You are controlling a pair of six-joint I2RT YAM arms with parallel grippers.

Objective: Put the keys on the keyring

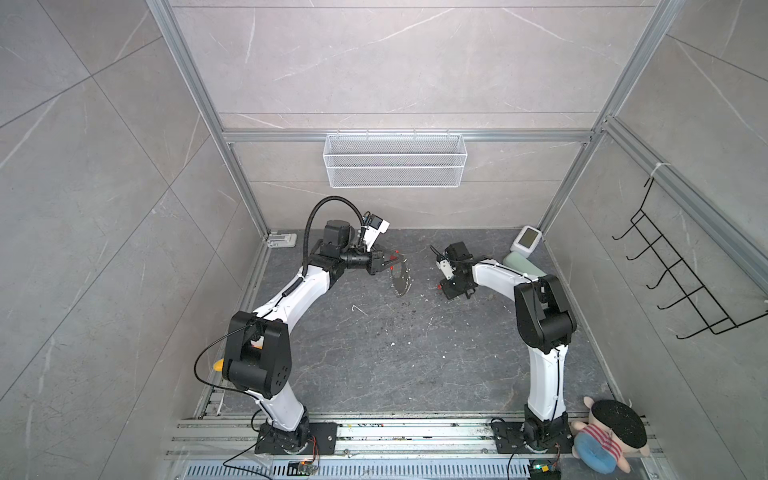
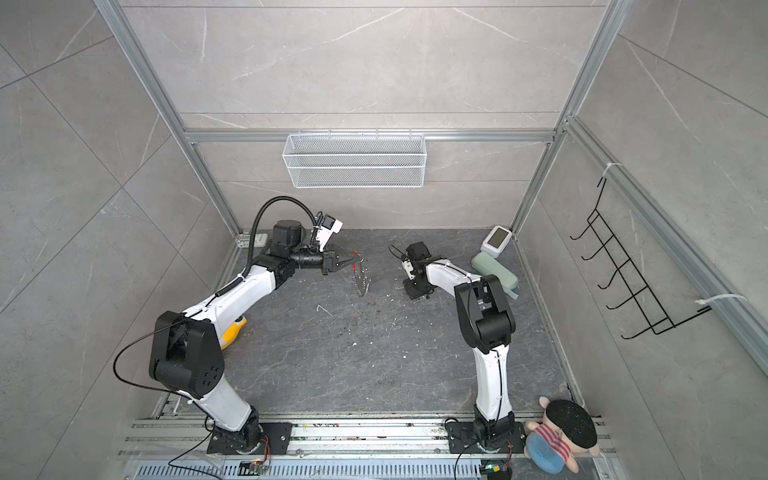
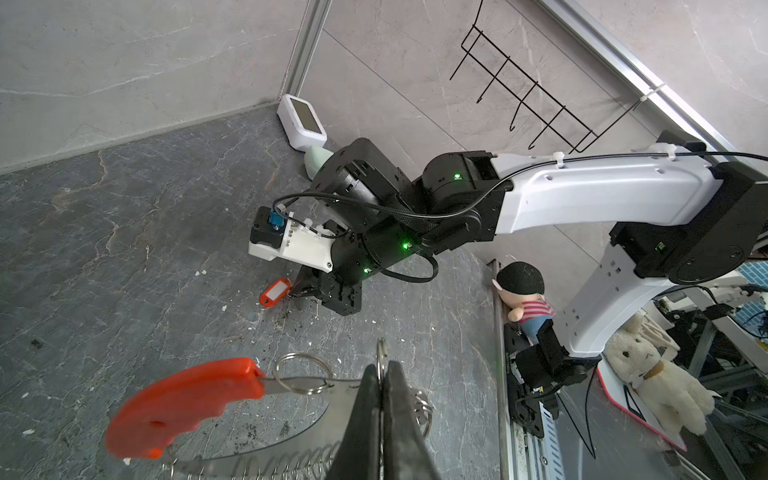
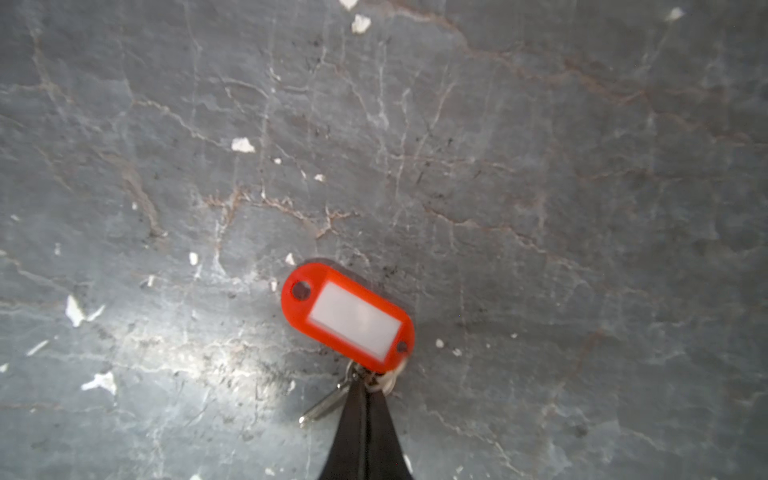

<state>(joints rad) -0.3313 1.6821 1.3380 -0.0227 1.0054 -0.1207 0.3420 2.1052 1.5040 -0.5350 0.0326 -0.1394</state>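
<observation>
The left gripper (image 1: 394, 262) extends level over the rear of the dark worktop (image 1: 374, 353), jaws closed on the red-tipped upper end of the keyring (image 1: 402, 282), which hangs below them. The right gripper (image 1: 451, 291) points down at the worktop, well apart from the keyring. The red tag of the keys (image 1: 439, 286) shows at its side. A white mesh basket (image 1: 395, 160) hangs on the rear wall.

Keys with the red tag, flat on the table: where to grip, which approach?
Probably the ring end, where the small key joins the red tag, from straight above. The keys lie flat on the table, so the tag offers only thin edges; the ring and key stick out past it. The right tool is shut there, leaving the tag's far hole free.
</observation>
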